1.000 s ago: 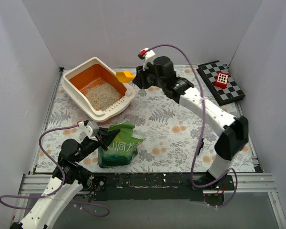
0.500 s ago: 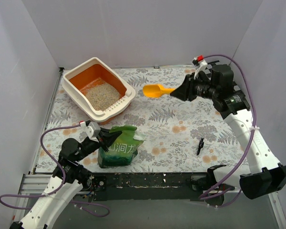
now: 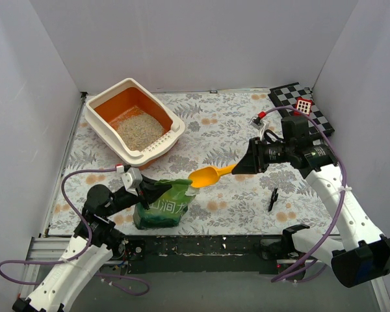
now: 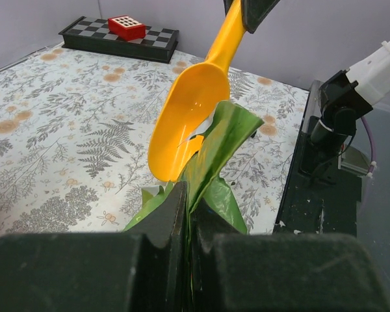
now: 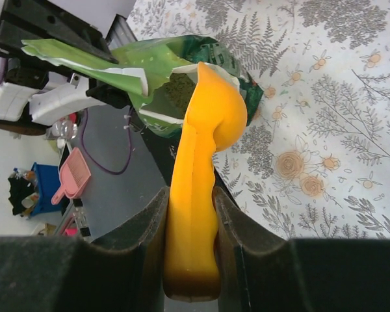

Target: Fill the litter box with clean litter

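The right gripper (image 5: 192, 260) is clamped on the handle of the scoop (image 5: 207, 120). The scoop's bowl sits at the open mouth of the bag (image 5: 175, 71), perhaps touching its torn rim. The left gripper (image 4: 188, 224) has its jaws pressed together on the bag's upper green edge, low and left of centre in the top view. The litter box (image 3: 151, 151) lies in the upper left of that frame, well apart, with litter (image 3: 140, 130) in its orange basin.

litter box (image 3: 158, 149): cream-white rim, orange basin
clean litter (image 3: 140, 130): pale beige, speckled
scoop (image 3: 204, 175) in the right gripper (image 3: 240, 167): yellow-orange
bag (image 3: 166, 211) pinched by the left gripper (image 3: 149, 188): glossy green
tablecloth (image 3: 227, 130): white, grey ferns, orange flowers
board (image 3: 325, 121) beyond the right gripper: black-and-white checks
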`<state>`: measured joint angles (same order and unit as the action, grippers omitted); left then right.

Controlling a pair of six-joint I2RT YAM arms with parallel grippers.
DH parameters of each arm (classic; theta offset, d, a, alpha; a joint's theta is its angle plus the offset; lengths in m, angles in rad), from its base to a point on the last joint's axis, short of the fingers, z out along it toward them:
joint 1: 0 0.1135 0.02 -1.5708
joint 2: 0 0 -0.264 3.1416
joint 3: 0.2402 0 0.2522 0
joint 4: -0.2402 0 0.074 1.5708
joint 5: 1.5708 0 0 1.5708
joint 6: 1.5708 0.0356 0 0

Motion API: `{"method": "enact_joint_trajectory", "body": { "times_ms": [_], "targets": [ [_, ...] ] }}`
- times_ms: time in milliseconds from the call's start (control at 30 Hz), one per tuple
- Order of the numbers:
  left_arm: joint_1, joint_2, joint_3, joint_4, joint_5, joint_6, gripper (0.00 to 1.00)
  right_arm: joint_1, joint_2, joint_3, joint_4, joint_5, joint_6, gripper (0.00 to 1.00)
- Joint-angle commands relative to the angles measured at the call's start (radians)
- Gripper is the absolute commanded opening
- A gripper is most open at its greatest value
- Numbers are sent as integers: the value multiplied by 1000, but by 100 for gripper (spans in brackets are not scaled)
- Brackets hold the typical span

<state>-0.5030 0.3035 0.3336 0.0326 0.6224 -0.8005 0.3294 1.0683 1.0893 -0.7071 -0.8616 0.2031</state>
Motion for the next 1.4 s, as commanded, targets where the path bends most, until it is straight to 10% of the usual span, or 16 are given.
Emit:
{"method": "enact_joint_trajectory", "body": {
  "times_ms": [0,1367],
  "targets": [
    [1,11,13,18,82,-2,0,0,-24,0,12,-126,-19,1],
    [1,-47,4,30,51,-11,0,437,531,122,150,226,240,1]
  ]
}}
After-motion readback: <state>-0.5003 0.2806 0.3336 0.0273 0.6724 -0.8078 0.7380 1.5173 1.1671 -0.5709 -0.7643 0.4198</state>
